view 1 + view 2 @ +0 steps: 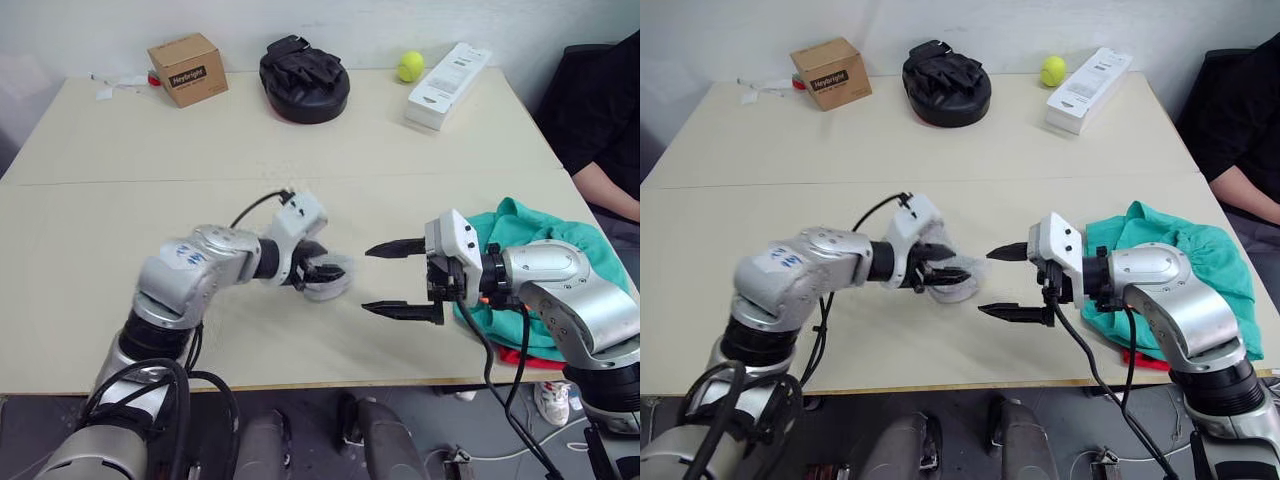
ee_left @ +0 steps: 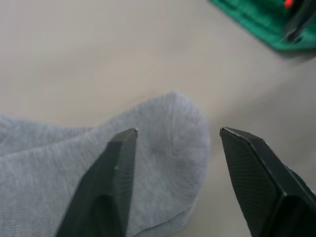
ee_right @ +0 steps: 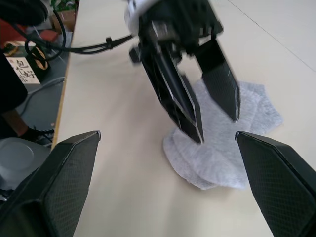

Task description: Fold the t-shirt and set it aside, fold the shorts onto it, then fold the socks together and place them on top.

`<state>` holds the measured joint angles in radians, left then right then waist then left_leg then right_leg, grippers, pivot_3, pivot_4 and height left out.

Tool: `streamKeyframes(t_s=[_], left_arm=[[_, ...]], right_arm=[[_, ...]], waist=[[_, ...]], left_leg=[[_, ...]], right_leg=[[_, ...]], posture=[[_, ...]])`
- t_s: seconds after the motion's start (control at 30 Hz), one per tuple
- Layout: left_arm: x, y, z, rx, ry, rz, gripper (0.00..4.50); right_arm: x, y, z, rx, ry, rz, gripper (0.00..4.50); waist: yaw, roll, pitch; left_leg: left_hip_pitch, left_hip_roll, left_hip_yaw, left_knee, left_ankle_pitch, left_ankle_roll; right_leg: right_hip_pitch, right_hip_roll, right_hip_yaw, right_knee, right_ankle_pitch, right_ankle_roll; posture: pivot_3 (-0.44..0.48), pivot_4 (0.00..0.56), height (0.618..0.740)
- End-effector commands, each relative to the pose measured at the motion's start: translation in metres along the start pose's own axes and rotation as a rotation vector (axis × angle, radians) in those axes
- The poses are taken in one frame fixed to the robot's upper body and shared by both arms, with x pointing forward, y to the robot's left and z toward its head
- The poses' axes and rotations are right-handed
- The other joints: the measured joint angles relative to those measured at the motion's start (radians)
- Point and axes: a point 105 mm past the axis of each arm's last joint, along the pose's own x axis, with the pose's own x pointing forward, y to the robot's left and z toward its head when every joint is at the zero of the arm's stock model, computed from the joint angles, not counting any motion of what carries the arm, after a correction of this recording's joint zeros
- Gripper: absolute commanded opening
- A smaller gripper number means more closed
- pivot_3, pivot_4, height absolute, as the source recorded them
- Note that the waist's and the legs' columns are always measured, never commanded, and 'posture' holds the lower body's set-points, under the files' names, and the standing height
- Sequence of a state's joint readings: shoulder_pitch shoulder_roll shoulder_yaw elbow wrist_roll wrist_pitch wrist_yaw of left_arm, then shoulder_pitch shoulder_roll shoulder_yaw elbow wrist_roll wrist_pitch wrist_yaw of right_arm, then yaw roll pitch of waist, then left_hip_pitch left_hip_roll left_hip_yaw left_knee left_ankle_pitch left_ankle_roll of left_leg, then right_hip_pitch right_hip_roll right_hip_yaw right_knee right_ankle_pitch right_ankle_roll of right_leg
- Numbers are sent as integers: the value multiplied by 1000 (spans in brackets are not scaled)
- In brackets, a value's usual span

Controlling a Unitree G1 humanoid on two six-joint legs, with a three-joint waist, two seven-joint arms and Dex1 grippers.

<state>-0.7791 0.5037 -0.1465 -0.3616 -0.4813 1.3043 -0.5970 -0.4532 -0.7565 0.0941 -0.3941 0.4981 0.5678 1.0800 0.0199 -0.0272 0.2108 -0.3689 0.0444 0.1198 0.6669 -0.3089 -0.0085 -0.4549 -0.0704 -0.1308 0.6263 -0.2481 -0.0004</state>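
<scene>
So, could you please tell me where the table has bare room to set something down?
The wide middle strip between the brown cardboard box and the left gripper is bare. The near right corner is crowded: teal-green shorts over the red t-shirt, light grey socks between both grippers.

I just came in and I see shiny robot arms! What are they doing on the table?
The robot is tidying clothes. The teal shorts already lie on the red t-shirt at the table's right edge. Now its left gripper, open, is over the grey socks in the middle of the table. The right gripper hangs wide open nearby, holding nothing.
</scene>
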Motion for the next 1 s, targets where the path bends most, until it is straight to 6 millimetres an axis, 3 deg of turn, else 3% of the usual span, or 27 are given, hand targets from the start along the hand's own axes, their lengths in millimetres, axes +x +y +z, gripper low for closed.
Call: streamKeyframes(t_s=[0.03, 0.1, 0.2, 0.43, 0.6, 0.97, 1.0], left_arm=[[-34, 5, 25, 140, -99, -3, 4036], [-47, 13, 14, 260, -57, -9, 4449], [-57, 24, -15, 482, 80, -42, 4449], [-50, 66, -66, 773, 284, -76, 4449], [-39, 82, -70, 850, 293, -80, 4449], [-15, 94, -66, 870, 252, -72, 4449], [-13, 95, -66, 868, 250, -70, 4048]], right_arm=[[5, 3, 2, -96, 13, -3, 4500], [9, 7, -1, -133, 27, 10, 4500], [16, 10, -3, -189, 37, 20, 4500], [42, 12, -16, -384, 69, 22, 4500], [55, 9, -28, -463, 95, 16, 4500], [72, -10, -42, -519, 149, -58, 4500], [73, -12, -45, -527, 161, -61, 4500]], waist=[[-3, 0, 0], [-5, 0, 0], [-8, 0, 0], [4, 0, 0], [6, -1, -1], [6, -1, -1], [6, -1, -1]], left_leg=[[1, 0, 0, 0, 0, 0], [1, 0, 0, -1, 1, -2], [1, 1, 1, -1, 1, -3], [-1, 1, 1, 1, 0, 0], [-2, 1, 2, 3, -1, 3], [-1, 2, 1, 13, -3, 6], [-1, 2, 1, 13, -4, 6]], right_leg=[[0, 0, 0, 0, 0, 0], [0, 1, 0, 0, 0, 0], [0, 1, 0, 0, -1, -1], [0, 2, 0, -1, -1, -1], [-1, 2, -1, 0, -1, -1], [3, 1, -1, 3, 0, 0], [4, 1, -2, 2, 0, 0]], posture=[[0, 150, 740], [0, 150, 740], [0, 150, 740], [0, 150, 740], [0, 150, 740], [0, 150, 740], [0, 150, 740]])
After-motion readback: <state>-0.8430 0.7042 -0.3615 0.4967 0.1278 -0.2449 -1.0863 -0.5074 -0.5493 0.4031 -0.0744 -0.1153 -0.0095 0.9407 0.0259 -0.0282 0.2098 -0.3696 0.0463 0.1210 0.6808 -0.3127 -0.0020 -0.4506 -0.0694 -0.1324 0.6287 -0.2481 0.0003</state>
